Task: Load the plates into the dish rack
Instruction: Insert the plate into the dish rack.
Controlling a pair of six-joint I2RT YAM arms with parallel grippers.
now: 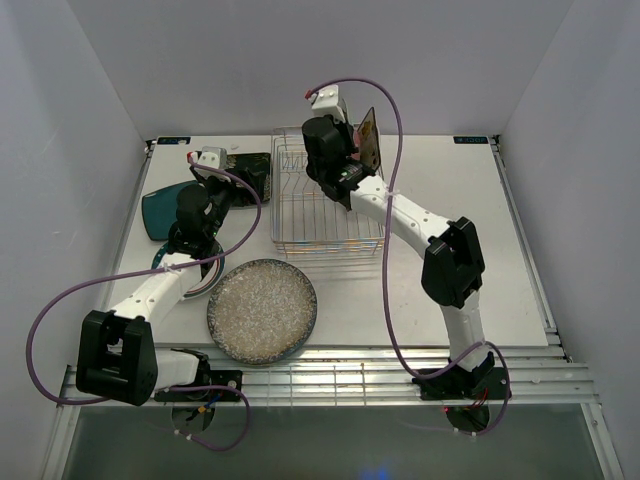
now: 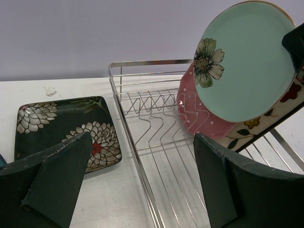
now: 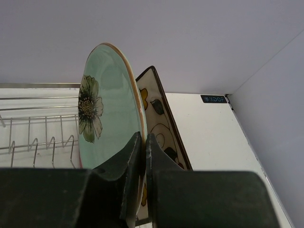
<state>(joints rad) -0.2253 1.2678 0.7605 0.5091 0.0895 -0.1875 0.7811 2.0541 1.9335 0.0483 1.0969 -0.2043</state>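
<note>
Mint-green floral plate (image 3: 107,104) stood on edge at the far right corner of the dish rack (image 2: 152,118), rim pinched in the right hand (image 3: 144,142), seemingly being seated and next needing release, while the spread left hand (image 2: 140,142) faced the black floral square plate (image 2: 61,128).

White desk (image 1: 450,200) bearing a wire dish rack (image 1: 300,215) at rear centre, a grey speckled round plate (image 1: 262,310) nearer the front, and a black floral square plate (image 1: 252,172) and teal plate (image 1: 158,212) at left.

There are at least seven plates (image 1: 262,310), one dish rack (image 2: 152,62) and two grippers, left gripper (image 2: 142,156) and right gripper (image 3: 144,140).
</note>
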